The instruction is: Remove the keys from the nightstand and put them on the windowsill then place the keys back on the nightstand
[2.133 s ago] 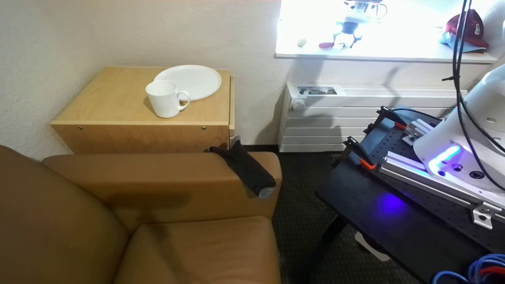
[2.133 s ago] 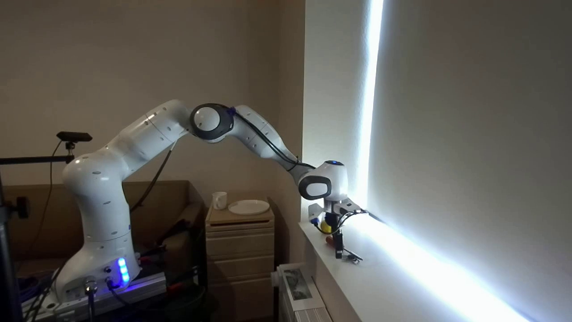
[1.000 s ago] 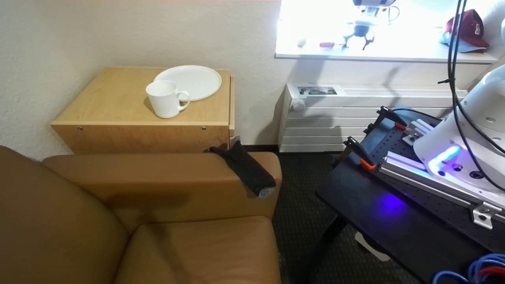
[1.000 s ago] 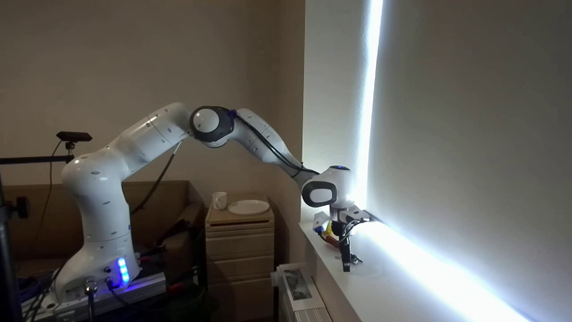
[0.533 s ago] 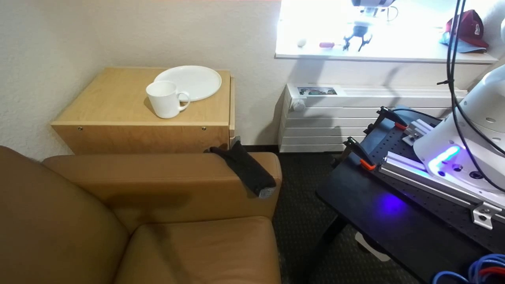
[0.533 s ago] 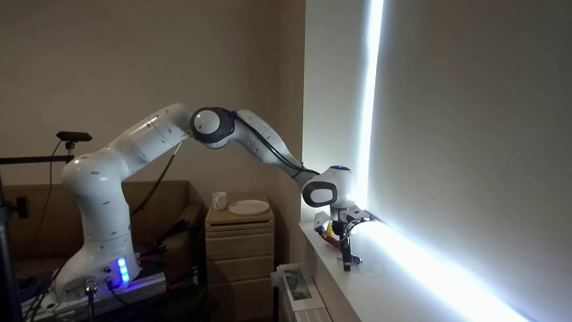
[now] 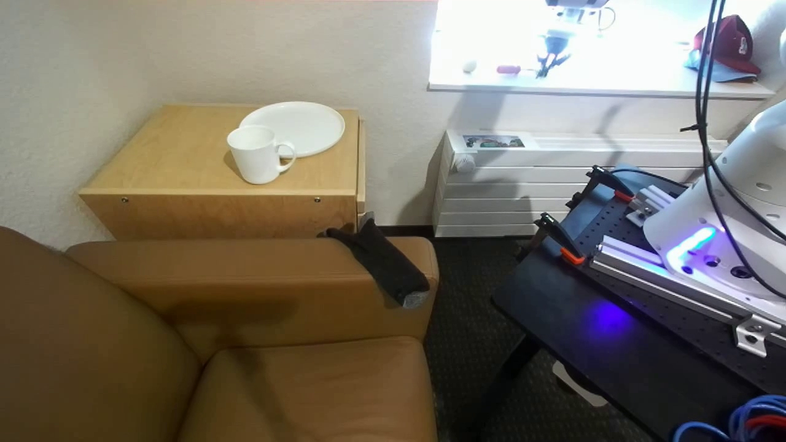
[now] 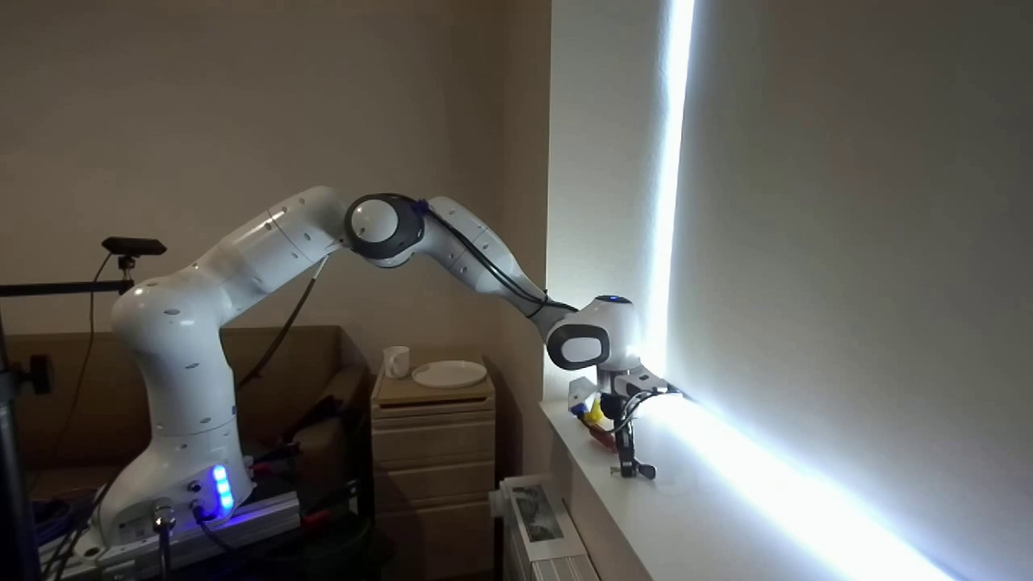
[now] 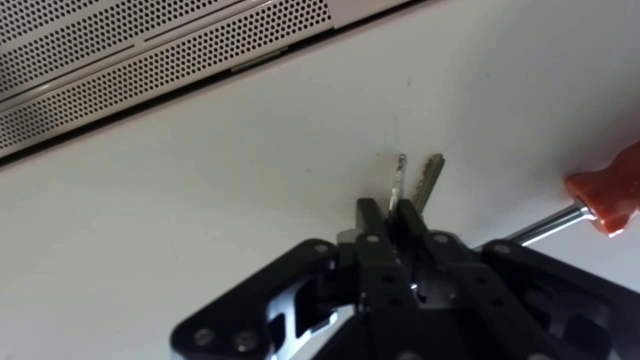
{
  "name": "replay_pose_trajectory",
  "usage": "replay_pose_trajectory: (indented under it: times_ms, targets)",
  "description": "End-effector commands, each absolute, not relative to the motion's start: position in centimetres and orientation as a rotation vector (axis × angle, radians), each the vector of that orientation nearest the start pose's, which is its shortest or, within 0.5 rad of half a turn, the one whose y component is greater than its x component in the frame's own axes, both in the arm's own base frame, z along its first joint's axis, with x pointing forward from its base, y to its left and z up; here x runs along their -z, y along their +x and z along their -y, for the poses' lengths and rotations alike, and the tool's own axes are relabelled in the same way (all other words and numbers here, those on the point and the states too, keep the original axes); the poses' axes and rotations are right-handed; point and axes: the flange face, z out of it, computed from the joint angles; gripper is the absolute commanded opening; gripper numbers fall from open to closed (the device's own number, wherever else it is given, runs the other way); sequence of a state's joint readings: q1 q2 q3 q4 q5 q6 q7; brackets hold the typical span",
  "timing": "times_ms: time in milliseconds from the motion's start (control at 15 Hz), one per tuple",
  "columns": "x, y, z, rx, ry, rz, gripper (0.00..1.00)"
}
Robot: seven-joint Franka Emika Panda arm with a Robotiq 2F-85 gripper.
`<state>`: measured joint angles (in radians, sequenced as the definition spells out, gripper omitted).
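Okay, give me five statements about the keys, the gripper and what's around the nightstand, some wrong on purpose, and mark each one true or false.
1. The gripper is closed on the keys. True.
2. The white mug and the plate are on the nightstand. True.
3. The white mug is tipped on its side. False: it stands upright.
4. The keys are on the nightstand. False: the gripper has them at the windowsill.
5. A dark cloth lies over the leather armrest. True.

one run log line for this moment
hand closed on keys | at windowsill | nightstand bears mug, plate | return not yet done
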<state>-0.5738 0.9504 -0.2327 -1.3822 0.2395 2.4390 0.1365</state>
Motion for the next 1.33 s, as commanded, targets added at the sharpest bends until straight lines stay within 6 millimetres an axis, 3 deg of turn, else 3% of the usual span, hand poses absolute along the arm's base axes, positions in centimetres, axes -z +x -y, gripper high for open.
replay_pose_trajectory:
  times_ms: [0, 333, 667, 933, 1267]
  targets:
    - [-15.6, 53.7, 51.2, 0.205, -2.797, -1.49, 0.0]
    - [-21.8, 52.8, 50.6, 0.338, -2.876, -1.144, 0.02]
    - [-30.0, 48.9, 49.5, 0.381, -2.937, -0.732, 0.02]
    - [-34.6, 45.7, 45.9, 0.379, -3.007, -0.398, 0.02]
    - [-37.7, 44.3, 38.1, 0.473, -3.047, 0.024, 0.02]
